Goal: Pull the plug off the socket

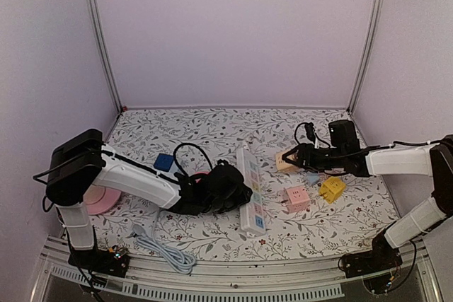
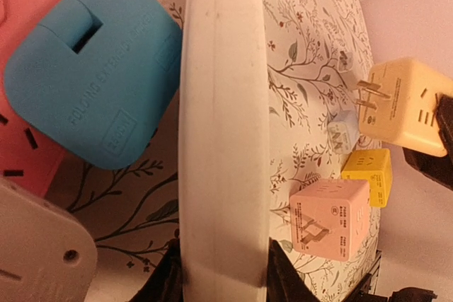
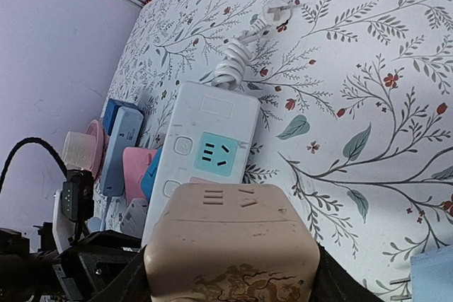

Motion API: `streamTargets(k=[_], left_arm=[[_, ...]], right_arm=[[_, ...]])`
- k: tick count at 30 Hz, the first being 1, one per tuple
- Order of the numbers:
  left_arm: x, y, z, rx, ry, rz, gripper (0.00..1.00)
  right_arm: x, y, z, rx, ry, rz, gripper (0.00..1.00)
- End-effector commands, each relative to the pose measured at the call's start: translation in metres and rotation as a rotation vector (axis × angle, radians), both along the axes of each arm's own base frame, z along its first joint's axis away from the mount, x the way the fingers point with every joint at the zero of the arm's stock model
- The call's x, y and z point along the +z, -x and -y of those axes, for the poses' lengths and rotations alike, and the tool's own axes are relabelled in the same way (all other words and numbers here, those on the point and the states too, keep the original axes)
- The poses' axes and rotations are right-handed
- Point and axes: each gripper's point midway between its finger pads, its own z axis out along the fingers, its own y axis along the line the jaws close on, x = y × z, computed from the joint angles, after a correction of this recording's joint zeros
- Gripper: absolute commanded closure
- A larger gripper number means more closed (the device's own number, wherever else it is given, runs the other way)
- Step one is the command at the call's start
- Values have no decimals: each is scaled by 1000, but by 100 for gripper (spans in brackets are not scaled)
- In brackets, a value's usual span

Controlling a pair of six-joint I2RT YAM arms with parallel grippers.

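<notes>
A long white power strip (image 1: 251, 192) lies across the middle of the floral table. My left gripper (image 1: 237, 192) is shut on its sides; in the left wrist view the strip (image 2: 223, 139) fills the gap between the black fingers of that gripper (image 2: 223, 281). My right gripper (image 1: 289, 159) is shut on a beige cube plug (image 1: 284, 163) held apart from the strip, to its right. The left wrist view shows the plug (image 2: 407, 107) with its metal prongs bare. In the right wrist view the plug (image 3: 230, 245) sits in the gripper (image 3: 230, 274), with the strip (image 3: 205, 146) beyond it.
A pink cube adapter (image 1: 296, 199) and a yellow one (image 1: 331, 188) lie right of the strip. A blue adapter (image 2: 95, 68), a pink one (image 2: 18, 153) and a grey one (image 2: 39, 245) lie left of it. A coiled white cable (image 1: 166, 249) lies at the front left, a pink dish (image 1: 106, 199) at the left.
</notes>
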Motion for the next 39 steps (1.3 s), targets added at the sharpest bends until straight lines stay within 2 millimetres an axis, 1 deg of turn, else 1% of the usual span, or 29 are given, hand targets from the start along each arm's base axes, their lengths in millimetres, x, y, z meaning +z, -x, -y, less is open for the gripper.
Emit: streamTargets(k=[1, 7, 12, 16, 20, 21, 26, 28, 30, 31, 36, 39], left_arm=[[-36, 0, -43, 35, -207, -10, 100], [-27, -3, -30, -14, -200, 30, 100], [-24, -4, -22, -44, -200, 43, 100], [-23, -4, -16, -73, -203, 52, 100], [-19, -7, -10, -90, -202, 61, 100], [-19, -8, -10, -94, -204, 62, 100], [-13, -17, -6, -111, -202, 72, 100], [-7, -22, -2, -121, -195, 81, 100], [-19, -24, -1, -130, -222, 73, 100], [-20, -26, -1, -136, -227, 72, 100], [-25, -32, 4, -142, -238, 62, 100], [-25, -37, 6, -136, -240, 60, 100]], right_arm=[[8, -6, 4, 6, -8, 50, 91], [-5, -22, 12, -44, 60, 35, 91], [-15, -32, 16, -68, 94, 19, 89], [-23, -39, 19, -81, 102, 0, 84], [-29, -44, 22, -92, 107, -16, 82], [-31, -45, 24, -97, 110, -21, 76], [-34, -47, 33, -132, 139, -25, 61], [-35, -47, 38, -147, 165, -29, 52], [-34, -48, 43, -162, 189, -19, 45], [-34, -47, 45, -166, 200, -16, 40], [-33, -48, 52, -183, 240, -8, 23], [-31, -49, 54, -190, 255, 0, 17]])
